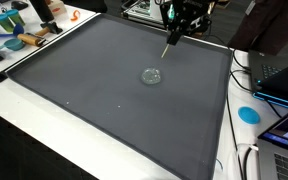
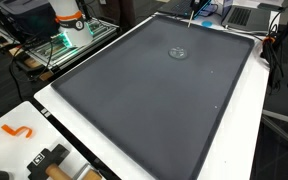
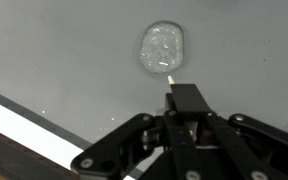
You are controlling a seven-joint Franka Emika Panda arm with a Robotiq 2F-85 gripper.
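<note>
Grey mat (image 1: 94,95), clear glossy blob (image 3: 162,48) at its middle
Fingers (image 3: 144,126) clenched on a thin tool (image 3: 187,98) (pale tip well above the blob).

A white tabletop (image 1: 29,118) carries a big dark grey mat (image 1: 94,95) that covers most of it, leaving a pale margin around the edges. Toward the far side of the mat sits a small clear blob (image 1: 152,76), flat, roundish and glossy. A blue disc (image 1: 248,114) lies on the margin to the mat's right. In an exterior view, an orange hook (image 2: 17,130) lies on a near white corner.
</note>
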